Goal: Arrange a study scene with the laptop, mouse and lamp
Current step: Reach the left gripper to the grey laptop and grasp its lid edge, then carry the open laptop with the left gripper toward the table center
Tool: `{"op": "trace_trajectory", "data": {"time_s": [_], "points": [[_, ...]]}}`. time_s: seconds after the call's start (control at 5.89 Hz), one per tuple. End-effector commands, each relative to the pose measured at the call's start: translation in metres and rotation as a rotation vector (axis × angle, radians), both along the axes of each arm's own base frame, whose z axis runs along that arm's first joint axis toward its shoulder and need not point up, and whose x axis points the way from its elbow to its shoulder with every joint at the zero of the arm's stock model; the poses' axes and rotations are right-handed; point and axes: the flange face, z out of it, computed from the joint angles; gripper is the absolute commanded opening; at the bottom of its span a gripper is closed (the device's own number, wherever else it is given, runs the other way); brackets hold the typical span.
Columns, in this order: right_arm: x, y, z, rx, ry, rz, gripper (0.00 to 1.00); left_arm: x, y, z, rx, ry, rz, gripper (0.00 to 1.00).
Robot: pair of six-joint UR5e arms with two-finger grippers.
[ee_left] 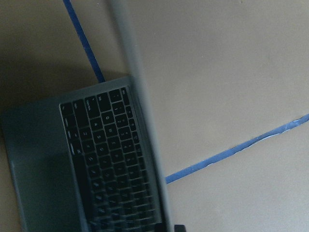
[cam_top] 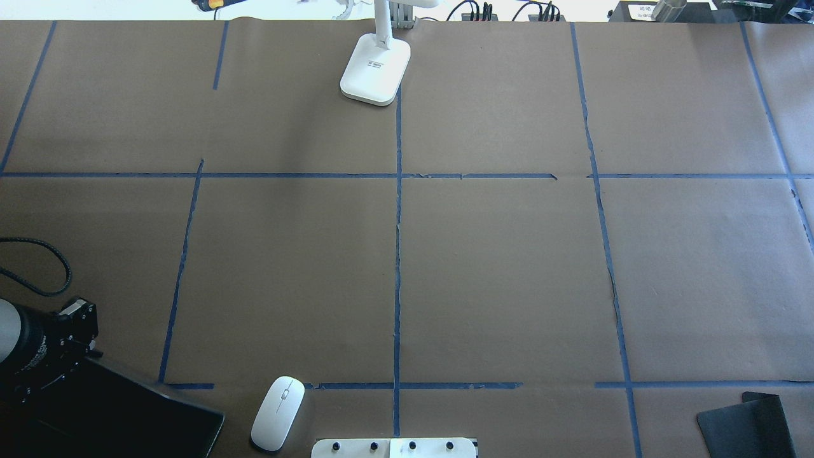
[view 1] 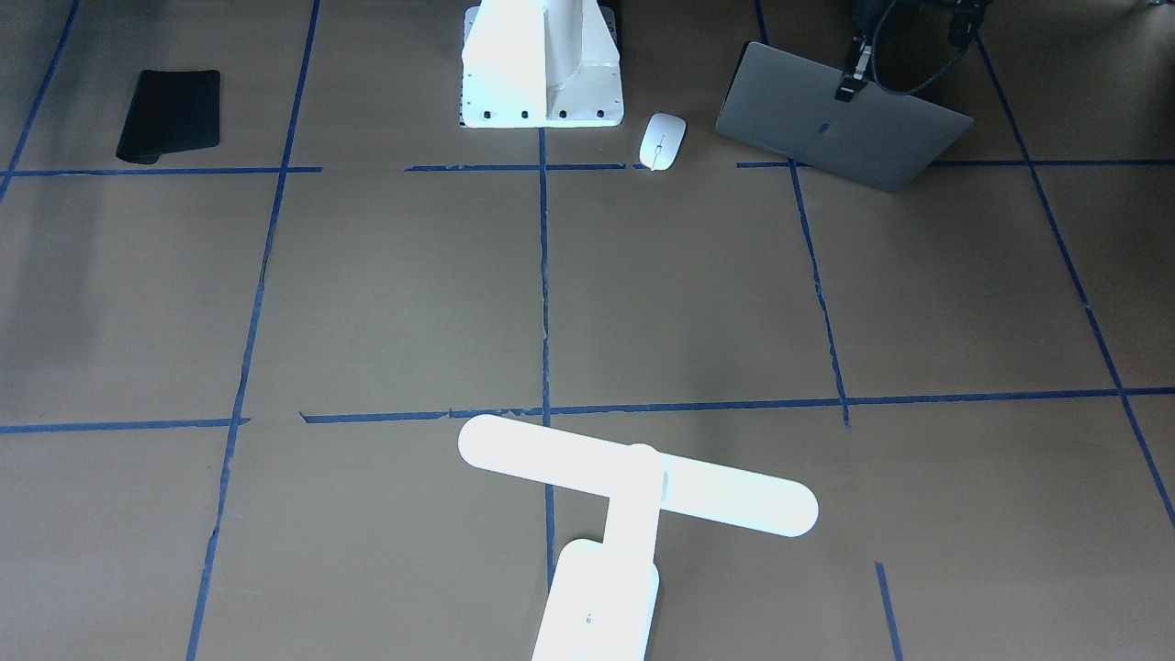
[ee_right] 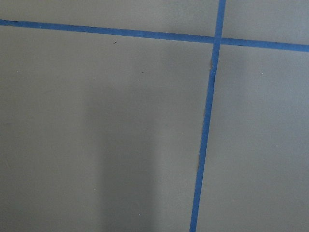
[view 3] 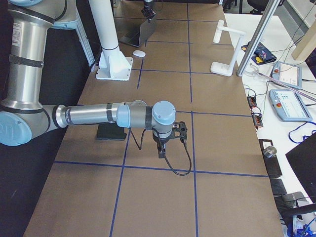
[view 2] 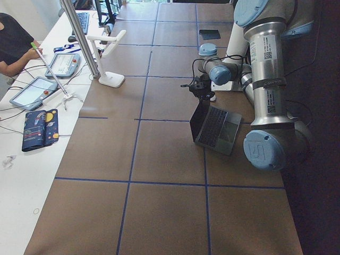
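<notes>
Between the fingers of your left gripper, apparently clamped, sits the lid edge of the laptop, lid already open. You look set to move the laptop; next, shift it by the lid, then release. Mouse lies near that gripper, lamp well across; right gripper: wide open, empty, above the table.

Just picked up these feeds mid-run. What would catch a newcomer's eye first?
The bright white lamp stands out first, its T-shaped head glaring at the centre of the table's operator-side edge. Next is the open laptop on the robot's left near its base, with the left gripper at the lid's top edge. The mouse lies beside it, by the white pedestal.
</notes>
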Motion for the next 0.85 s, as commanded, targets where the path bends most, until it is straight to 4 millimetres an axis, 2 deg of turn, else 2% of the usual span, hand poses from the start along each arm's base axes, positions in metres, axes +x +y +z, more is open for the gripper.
{"op": "trace_trajectory", "data": {"time_s": [0.0, 0.17, 0.34, 0.51, 0.68], "points": [[0.0, 0.0, -0.003, 0.006, -0.003, 0.0, 1.0, -0.02, -0.026, 0.002, 0.074, -0.041, 0.023, 0.0], [0.0, 0.0, -0.003, 0.006, -0.003, 0.0, 1.0, -0.023, -0.067, -0.019, 0.123, -0.052, -0.006, 0.0], [0.0, 0.0, -0.003, 0.006, -0.003, 0.0, 1.0, -0.003, -0.103, -0.043, 0.137, -0.083, 0.003, 0.0], [0.0, -0.001, -0.004, 0.007, -0.003, 0.001, 1.0, 0.018, -0.153, -0.074, 0.142, -0.087, -0.039, 0.0], [0.0, -0.001, -0.004, 0.007, -0.003, 0.001, 1.0, 0.047, -0.188, -0.09, 0.135, -0.093, -0.048, 0.0]]}}
